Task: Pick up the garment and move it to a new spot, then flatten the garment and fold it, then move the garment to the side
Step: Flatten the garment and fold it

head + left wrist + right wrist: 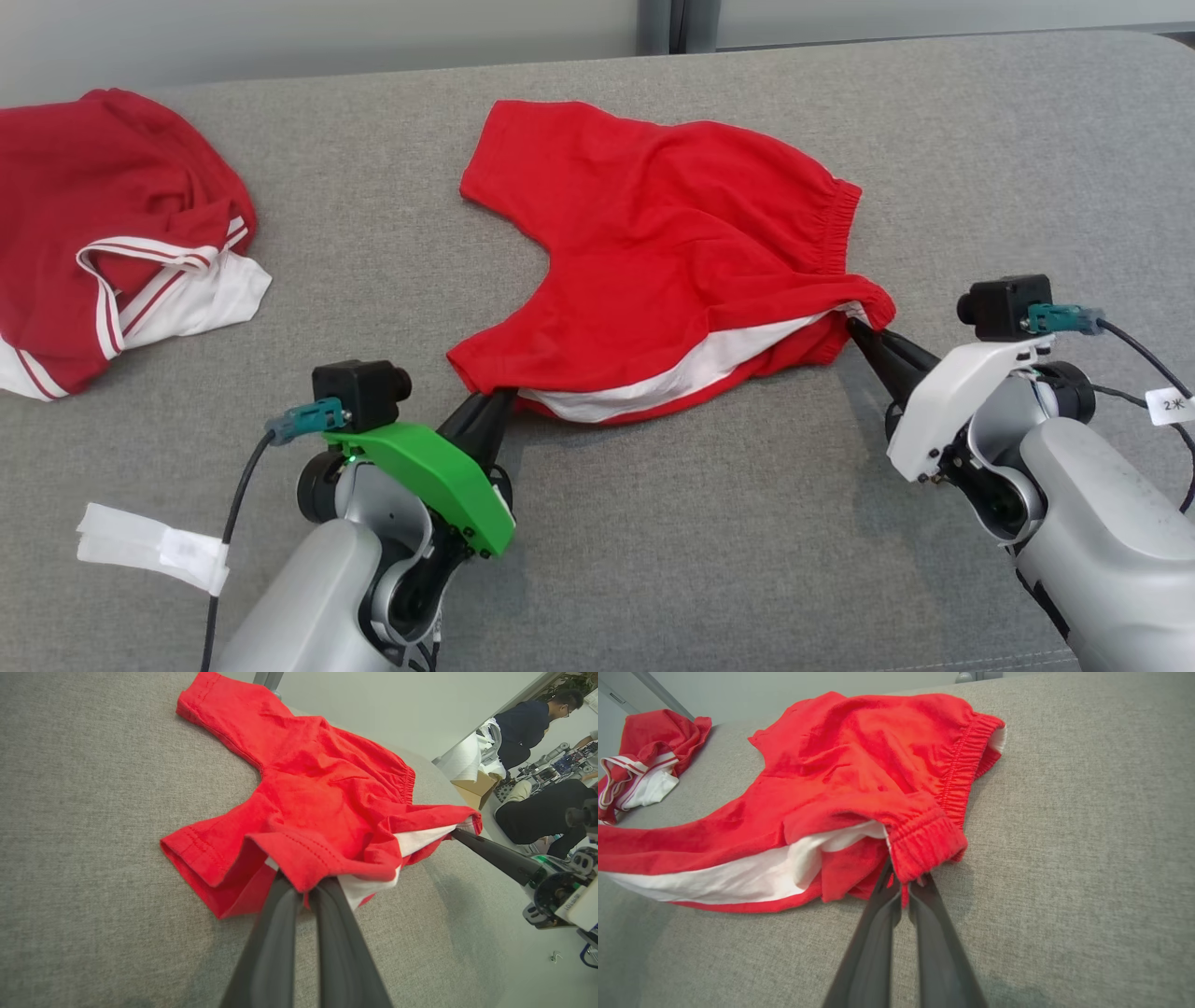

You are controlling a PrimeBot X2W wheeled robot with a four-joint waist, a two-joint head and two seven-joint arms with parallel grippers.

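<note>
**Inventory, grey upholstered surface [653, 541], left to right**

1. Dark red garment with white striped trim [112, 233]: crumpled at the surface's far-left end.
2. White tape strip [154, 551]: on the left arm's cable, above the surface's near-left part.
3. Left gripper [495, 397], green shroud: fingers pinched together on the hem of a leg opening, just left of the surface's middle, near side.
4. Red shorts [653, 252]: the task garment, at the middle of the surface. Lying spread but wrinkled. One leg points far-left, the elastic waistband faces right, and a white side stripe shows along the near edge.
5. Right gripper [854, 327], white shroud: fingers closed on the waistband's near corner, right of the surface's middle.
6. White label [1167, 406]: on the right arm's cable, at the surface's right end.
</note>
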